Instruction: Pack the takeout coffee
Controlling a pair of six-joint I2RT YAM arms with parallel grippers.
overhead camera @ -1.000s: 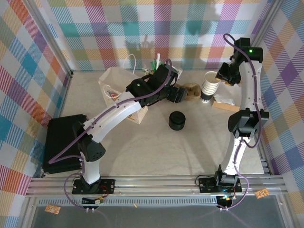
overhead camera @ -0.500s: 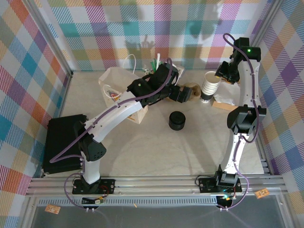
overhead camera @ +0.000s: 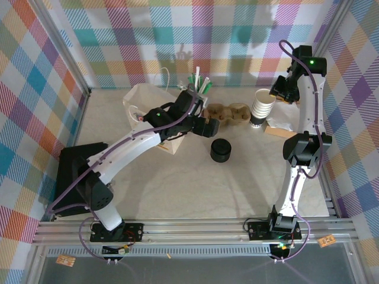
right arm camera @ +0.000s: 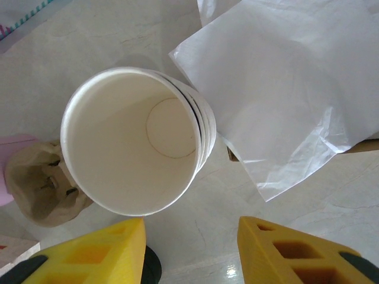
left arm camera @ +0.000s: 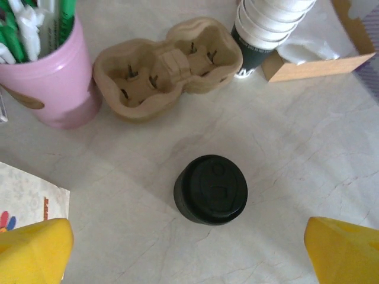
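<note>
The left gripper (left arm camera: 189, 260), now drawn back and spread wide, has left the brown moulded-pulp cup carrier (left arm camera: 169, 68) ahead, ready for loading.

- left arm (overhead camera: 127, 145) reaches forward and toward the table's middle, wrist tipped downward.
- left gripper (left arm camera: 189, 251) points down — yellow fingers (left arm camera: 32, 248) spread wide, nothing between them.
- right arm (overhead camera: 305, 130) stands tall along the right side, wrist at the far end.
- right gripper (right arm camera: 192, 254) faces down — jaws partly apart, gripping nothing.
</note>
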